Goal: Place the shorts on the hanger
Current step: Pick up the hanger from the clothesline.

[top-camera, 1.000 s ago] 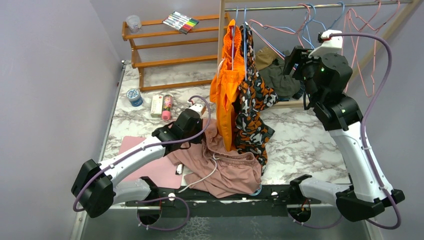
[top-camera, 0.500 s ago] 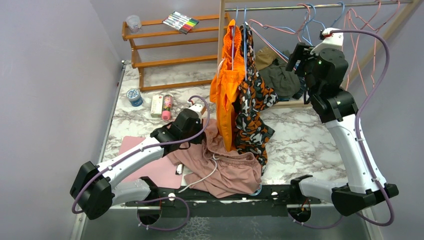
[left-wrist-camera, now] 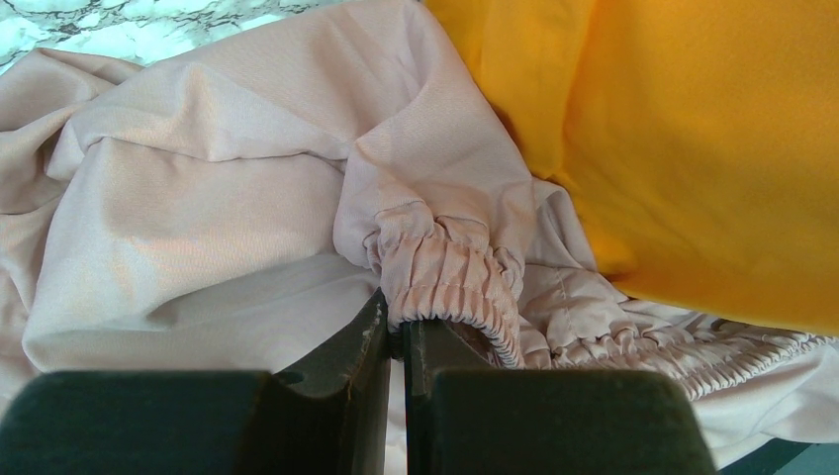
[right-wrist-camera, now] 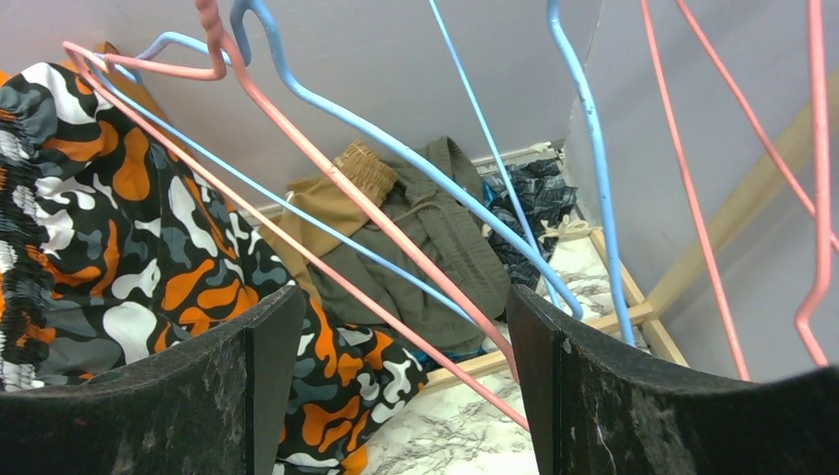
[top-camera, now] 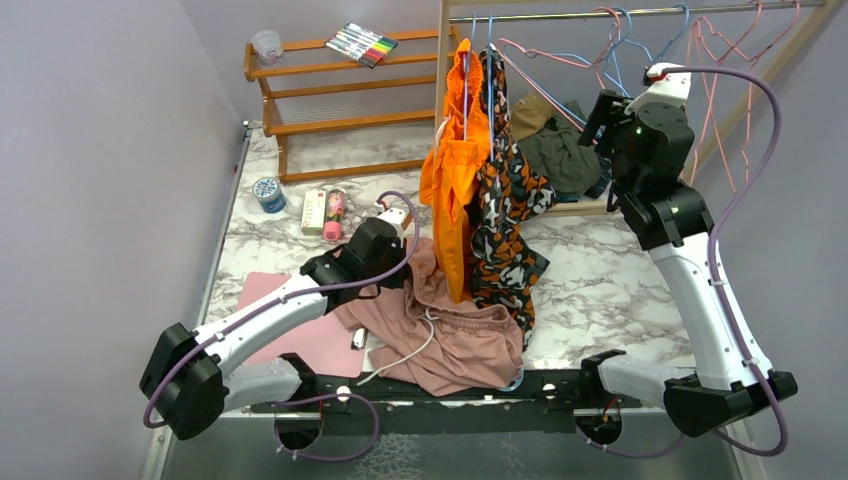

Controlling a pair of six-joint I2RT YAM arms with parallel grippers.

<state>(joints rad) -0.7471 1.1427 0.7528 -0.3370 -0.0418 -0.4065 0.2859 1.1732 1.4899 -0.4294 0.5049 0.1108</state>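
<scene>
Dusty-pink fabric shorts (top-camera: 460,338) lie heaped on the marble table (top-camera: 600,272), waistband pinched in the left gripper (left-wrist-camera: 396,332). Right gripper (right-wrist-camera: 401,307), fingers wide, faces the thin pink wire hanger (right-wrist-camera: 396,247); it should close on that wire alone.

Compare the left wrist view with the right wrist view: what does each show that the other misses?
Only the left wrist: the left gripper shut on the gathered waistband of the shorts, with the plain orange garment beside them. Only the right wrist: the right gripper open, the pink hanger seen between its fingers, light-blue hangers, the camouflage garment and an olive clothes pile. Both: a patch of the marble table.
</scene>
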